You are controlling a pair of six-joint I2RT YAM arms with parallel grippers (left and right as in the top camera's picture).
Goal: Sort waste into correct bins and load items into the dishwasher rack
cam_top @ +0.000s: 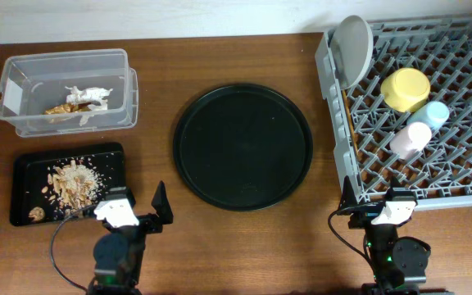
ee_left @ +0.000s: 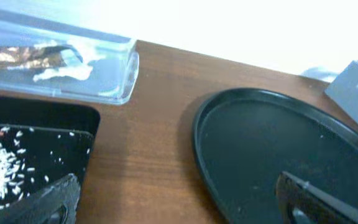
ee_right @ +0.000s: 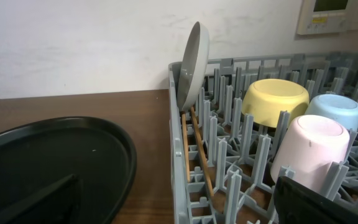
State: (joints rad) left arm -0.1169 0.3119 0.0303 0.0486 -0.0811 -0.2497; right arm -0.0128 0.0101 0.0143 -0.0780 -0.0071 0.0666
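Observation:
The grey dishwasher rack (cam_top: 457, 168) at the right holds the pale plate (cam_top: 352, 49) upright at its back left corner. In it also lie the yellow bowl (cam_top: 406, 88), the light blue cup (cam_top: 434, 115) and the pink cup (cam_top: 410, 139). The chopsticks (ee_right: 194, 146) lie along its left side. Crumpled white paper (cam_top: 95, 96) and brown wrappers (cam_top: 60, 107) sit in the clear box (cam_top: 64, 57). Flaky food scraps (cam_top: 72, 182) lie in the shallow black rectangular tray (cam_top: 27, 168). My left gripper (cam_top: 139, 205) is open and empty beside that tray. My right gripper (cam_top: 374, 201) is open and empty at the rack's near left corner.
A large round black tray (cam_top: 242, 147) with nothing on it sits between the bins and the rack. In the left wrist view its rim (ee_left: 197, 124) lies right of bare wood. A wall runs behind the table.

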